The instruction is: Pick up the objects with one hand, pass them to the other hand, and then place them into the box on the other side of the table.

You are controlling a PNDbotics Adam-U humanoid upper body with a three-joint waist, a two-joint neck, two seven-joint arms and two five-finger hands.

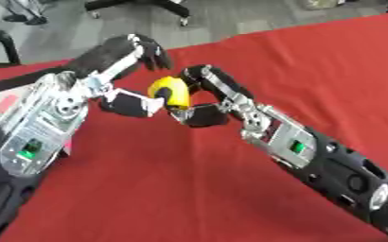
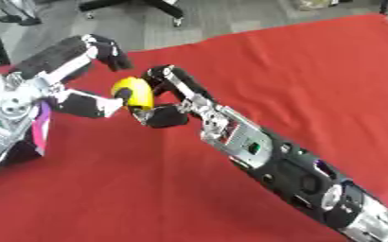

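A small yellow object [image 1: 170, 91] hangs above the red table [image 1: 180, 184], between my two hands. My right hand [image 1: 230, 100] reaches in from the lower right. Its fingers curl over the object's right side and its thumb closes beneath it. My left hand [image 1: 96, 78] comes in from the left. Its thumb [image 1: 134, 104] touches the object's left side, while its black fingers [image 1: 144, 47] arch above the object without closing on it. At the left edge, part of a box with a pink and purple side [image 2: 41, 124] shows behind my left arm.
The red cloth runs to the far table edge at the top. Grey floor with office chair bases [image 1: 139, 7] lies beyond it. A black chair part [image 1: 3, 45] stands at the upper left.
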